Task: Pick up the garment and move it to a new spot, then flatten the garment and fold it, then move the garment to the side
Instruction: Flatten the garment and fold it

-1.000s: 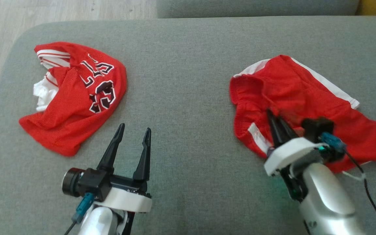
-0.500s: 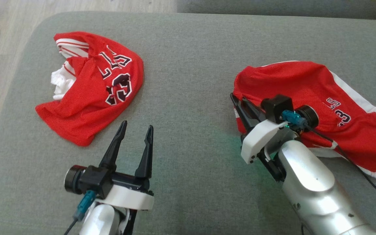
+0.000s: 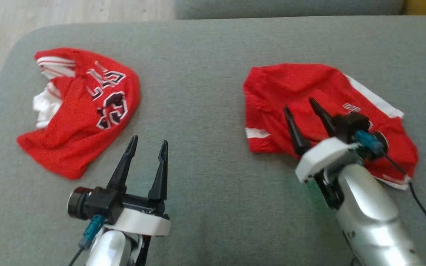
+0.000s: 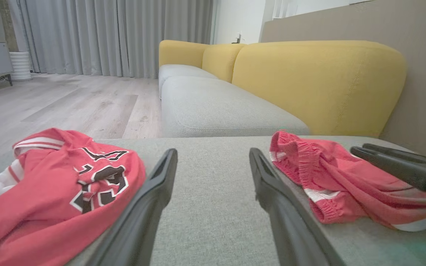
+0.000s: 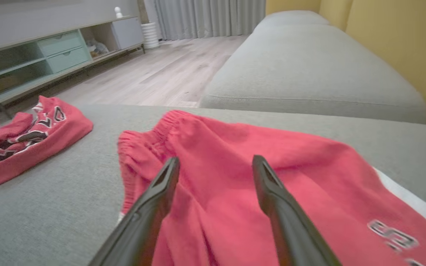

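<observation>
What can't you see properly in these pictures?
- The shirt lettering, head view: crumpled folds hide part of the word.
- The shorts, near right part, head view: covered by the right gripper and its arm.
- The small print on the shorts, right wrist view: too blurred to read.

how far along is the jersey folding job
Done: nothing visible. The jersey lies crumpled on the grey cushion, neither flattened nor folded. In hand: nothing. The left gripper is open near it, not touching, and the right gripper is open over the red shorts. Left: grasp, move, flatten, fold, set aside.
</observation>
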